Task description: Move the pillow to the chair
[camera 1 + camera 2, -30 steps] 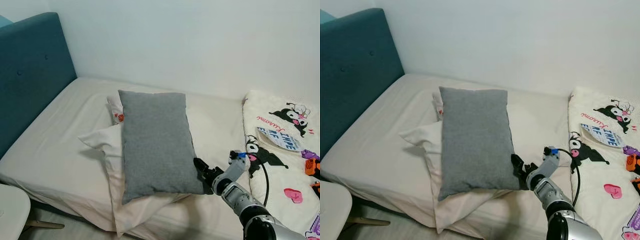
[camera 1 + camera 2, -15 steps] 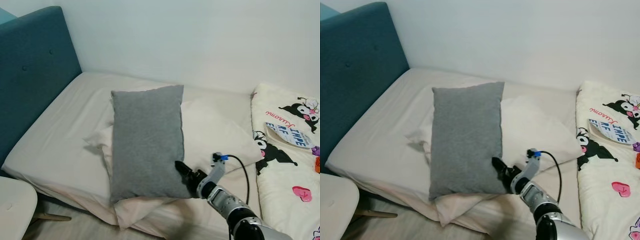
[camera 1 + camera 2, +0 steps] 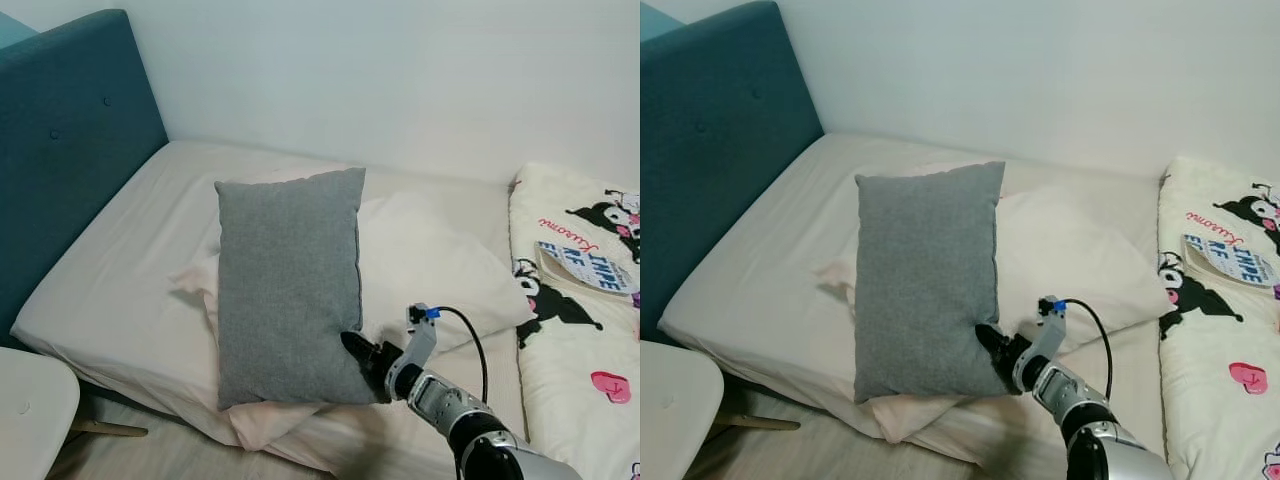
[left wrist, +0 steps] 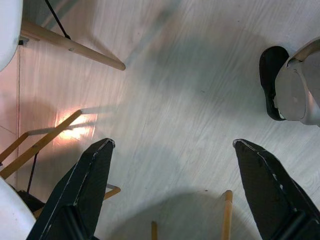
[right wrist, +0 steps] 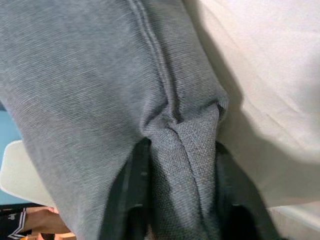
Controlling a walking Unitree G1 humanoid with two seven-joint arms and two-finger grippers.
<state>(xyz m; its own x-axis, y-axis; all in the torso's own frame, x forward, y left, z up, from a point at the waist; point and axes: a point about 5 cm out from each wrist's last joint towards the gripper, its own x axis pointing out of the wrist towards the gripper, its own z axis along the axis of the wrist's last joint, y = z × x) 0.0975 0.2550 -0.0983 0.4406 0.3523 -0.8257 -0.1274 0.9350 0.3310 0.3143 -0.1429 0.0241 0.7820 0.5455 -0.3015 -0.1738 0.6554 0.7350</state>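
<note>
A grey rectangular pillow [image 3: 288, 280] lies lengthwise on the bed, on top of a cream pillow [image 3: 440, 270]. My right gripper [image 3: 362, 355] is shut on the grey pillow's near right corner; the wrist view has the fabric [image 5: 185, 150] bunched between the two black fingers [image 5: 132, 195]. A white chair seat [image 3: 30, 410] sits at the lower left, beside the bed. My left gripper [image 4: 172, 185] hangs open above the wooden floor, with the chair's wooden legs [image 4: 70, 45] around it.
A teal headboard [image 3: 70, 150] stands at the left. The bed [image 3: 120, 270] has a cream sheet, and a cartoon-print blanket [image 3: 580, 310] covers its right side. White wall behind. My own foot [image 4: 292, 85] rests on the floor.
The camera has shifted. The grey pillow has been dragged left and toward the bed's near edge by my right gripper, uncovering the cream pillow on its right.
</note>
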